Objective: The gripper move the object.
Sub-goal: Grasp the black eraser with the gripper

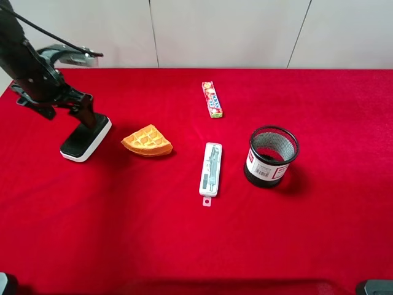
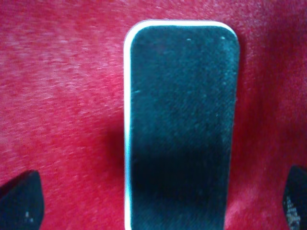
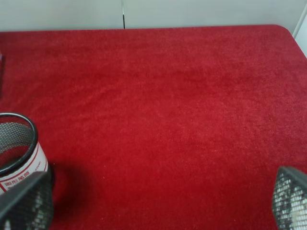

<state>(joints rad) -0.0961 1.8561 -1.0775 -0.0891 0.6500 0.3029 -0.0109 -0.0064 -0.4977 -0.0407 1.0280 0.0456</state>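
Over at the far left, the left gripper is spread wide above the eraser and grips nothing. Its wrist view shows the two dark fingertips well out to either side of the block, with red cloth showing between each one and the eraser's white edge. The eraser lies flat on the cloth directly beneath this gripper, black felt side up, its long axis running out ahead between the fingers. From above, the gripper sits over the block's far end. I cannot tell whether it touches the felt.

Just beyond the eraser, to the right of the gripper, lies the orange waffle wedge, near the block but apart from it. Further right is a slim candy box, set toward the back, and nearer the front a white-grey pen case lying lengthwise. Right again stands an upright black mesh cup with a white label.

The right gripper shows only in its own wrist view. Its fingers are far apart over bare cloth and hold nothing, and the mesh cup stands just beside one finger.
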